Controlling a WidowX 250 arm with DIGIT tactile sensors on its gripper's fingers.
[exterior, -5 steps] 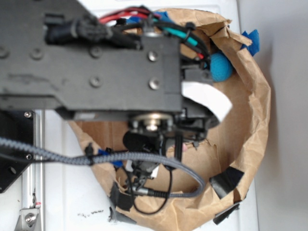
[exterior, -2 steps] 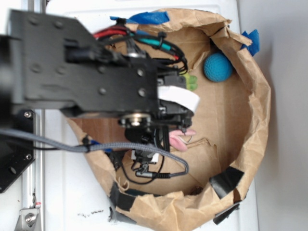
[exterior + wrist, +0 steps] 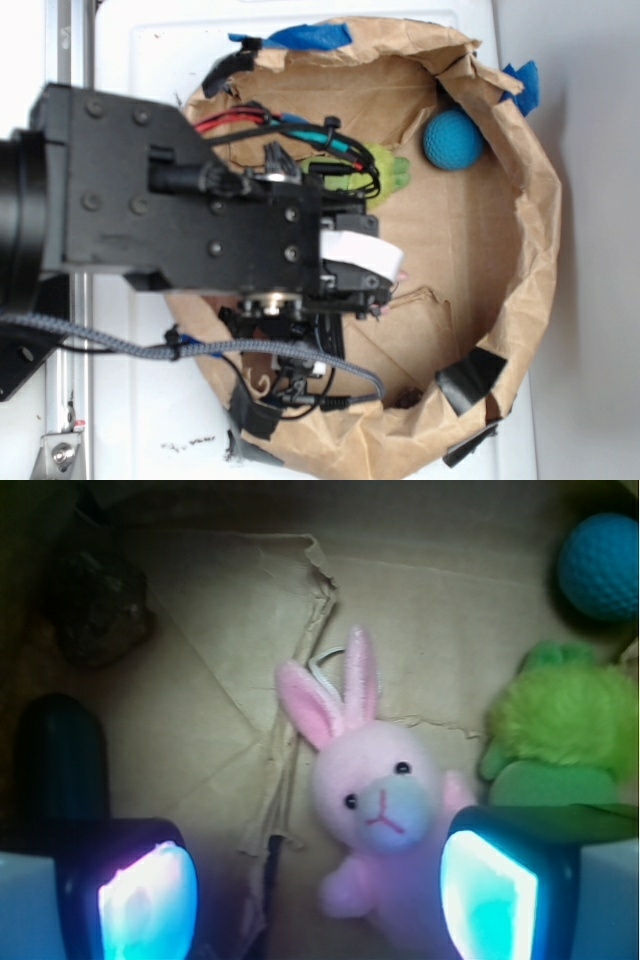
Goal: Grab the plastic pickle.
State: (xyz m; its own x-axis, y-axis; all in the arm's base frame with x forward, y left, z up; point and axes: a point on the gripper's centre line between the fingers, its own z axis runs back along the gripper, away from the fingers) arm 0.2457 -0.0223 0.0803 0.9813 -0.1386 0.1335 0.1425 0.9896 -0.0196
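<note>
Cardboard floor (image 3: pixel 230 660) lies bare between the pickle (image 3: pixel 62 755) at left and pink bunny (image 3: pixel 375 795); gripper (image 3: pixel 318 895) spread, empty.

Arm (image 3: pixel 180 210) pulled back leftward; blue ball (image 3: pixel 453 139) uncovered, green plush (image 3: pixel 388 172) exposed
</note>
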